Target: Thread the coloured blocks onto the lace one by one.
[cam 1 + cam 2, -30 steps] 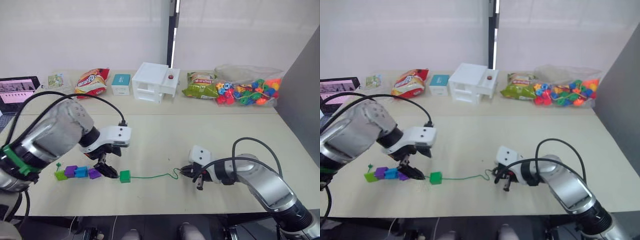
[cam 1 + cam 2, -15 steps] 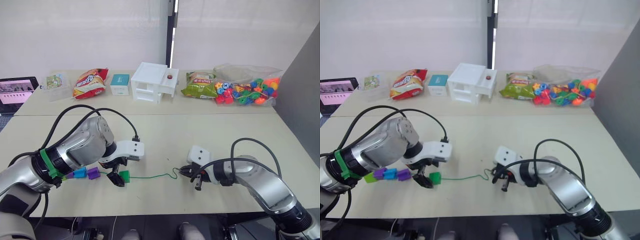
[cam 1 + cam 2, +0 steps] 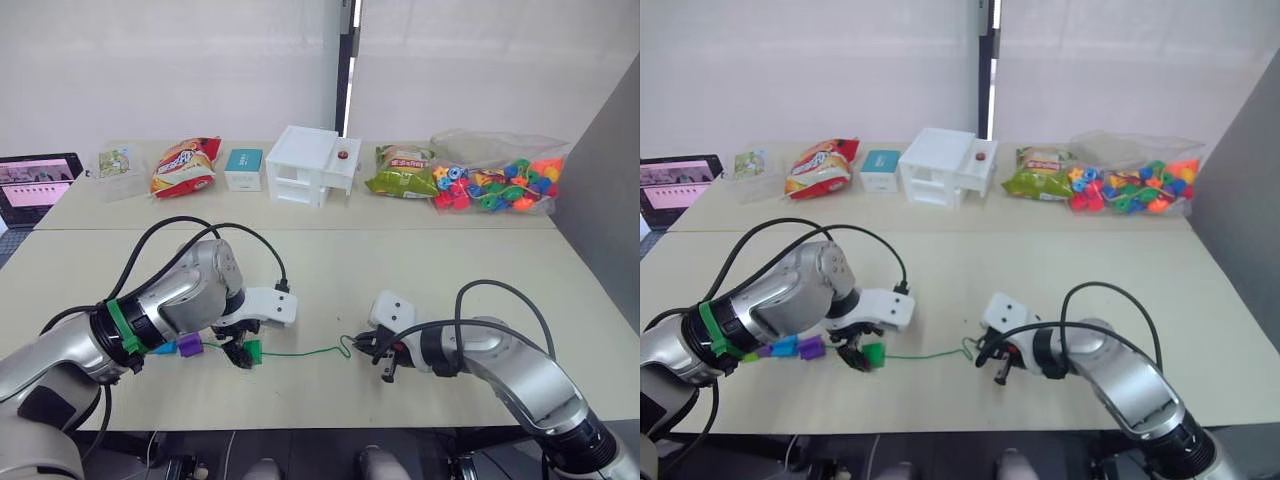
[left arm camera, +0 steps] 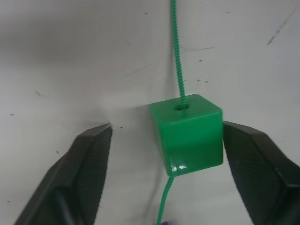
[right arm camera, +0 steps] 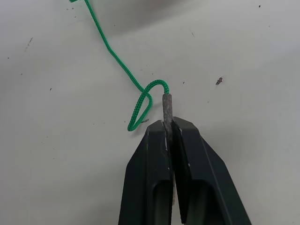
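Observation:
The green lace (image 3: 300, 352) lies across the table's front. A dark green block (image 4: 189, 134) is threaded on it, with the lace passing through its hole. My left gripper (image 4: 166, 161) is open around this block, one finger (image 4: 258, 159) touching its side and the other finger (image 4: 84, 159) apart. Further along the lace, to the left, sit a purple block (image 3: 189, 347) and a blue block (image 3: 164, 348); my arm hides what lies beyond them. My right gripper (image 5: 169, 125) is shut on the lace's stiff grey tip (image 5: 167, 105), and the lace curls in a small loop beside it.
At the table's back stand a white box (image 3: 308, 163), a teal box (image 3: 243, 167), snack bags (image 3: 182, 165) and a clear bag of bright beads (image 3: 495, 183). A dark screen (image 3: 32, 185) sits at the far left. A grey panel (image 3: 610, 170) rises on the right.
My left gripper has come down to the dark green block, and now straddles it. The right gripper has kept hold of the tip.

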You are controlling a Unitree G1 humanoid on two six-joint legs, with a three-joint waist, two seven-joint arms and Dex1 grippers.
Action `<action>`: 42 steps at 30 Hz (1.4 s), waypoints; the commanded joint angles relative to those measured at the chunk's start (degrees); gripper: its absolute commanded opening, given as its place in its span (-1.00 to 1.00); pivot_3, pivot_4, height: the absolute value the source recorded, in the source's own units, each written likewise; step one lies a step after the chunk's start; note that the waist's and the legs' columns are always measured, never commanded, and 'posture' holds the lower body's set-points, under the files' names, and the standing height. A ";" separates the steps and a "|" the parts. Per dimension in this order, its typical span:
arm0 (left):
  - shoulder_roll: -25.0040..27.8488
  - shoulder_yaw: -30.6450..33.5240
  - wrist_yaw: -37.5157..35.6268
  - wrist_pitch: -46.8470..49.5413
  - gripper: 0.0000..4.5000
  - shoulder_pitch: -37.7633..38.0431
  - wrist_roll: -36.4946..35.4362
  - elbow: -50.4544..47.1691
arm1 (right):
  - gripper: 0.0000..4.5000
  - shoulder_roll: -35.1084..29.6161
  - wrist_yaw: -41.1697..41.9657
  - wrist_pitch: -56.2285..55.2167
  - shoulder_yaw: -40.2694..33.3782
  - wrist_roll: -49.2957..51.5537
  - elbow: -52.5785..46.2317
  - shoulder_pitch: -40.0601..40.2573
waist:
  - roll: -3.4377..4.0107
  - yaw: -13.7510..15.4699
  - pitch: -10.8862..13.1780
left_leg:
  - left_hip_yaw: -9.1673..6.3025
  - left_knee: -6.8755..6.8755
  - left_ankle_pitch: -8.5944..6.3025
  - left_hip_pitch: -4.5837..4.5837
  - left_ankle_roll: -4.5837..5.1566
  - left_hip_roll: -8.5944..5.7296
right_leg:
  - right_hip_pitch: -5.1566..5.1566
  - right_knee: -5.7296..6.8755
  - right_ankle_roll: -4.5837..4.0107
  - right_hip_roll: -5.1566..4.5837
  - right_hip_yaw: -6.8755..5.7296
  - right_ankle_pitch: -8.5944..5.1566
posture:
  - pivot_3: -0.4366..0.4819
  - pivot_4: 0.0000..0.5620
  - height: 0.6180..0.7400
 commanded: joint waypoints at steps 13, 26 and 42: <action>5.59 4.15 -2.91 -8.02 -0.47 6.43 2.97 2.62 | -1.00 -10.85 2.66 -3.53 -9.00 1.70 1.94 3.98 | 0.00 -0.54 0.00 | 0.04 -0.04 -0.02 0.10 0.04 0.03 | 0.00 0.02 0.00 0.04 0.02 0.00 | -0.05 -0.47 1.00; 12.19 11.82 -2.10 -16.09 -0.47 14.74 7.08 7.08 | -1.00 -23.34 3.14 -7.93 -22.07 -1.80 9.00 14.58 | 0.07 -1.72 -0.04 | 0.15 -0.09 -0.02 0.29 0.11 0.10 | 0.12 0.06 -0.03 0.13 0.13 -0.03 | -0.05 -0.47 1.00; 9.91 18.30 0.54 -16.36 -0.47 21.09 7.65 3.11 | -1.00 -16.66 1.34 -4.89 -9.84 -2.28 4.48 10.33 | 0.40 -1.75 -0.23 | 0.25 -0.13 -0.02 0.33 0.13 0.15 | 0.12 0.07 -0.03 0.16 0.21 -0.04 | -0.05 -0.47 1.00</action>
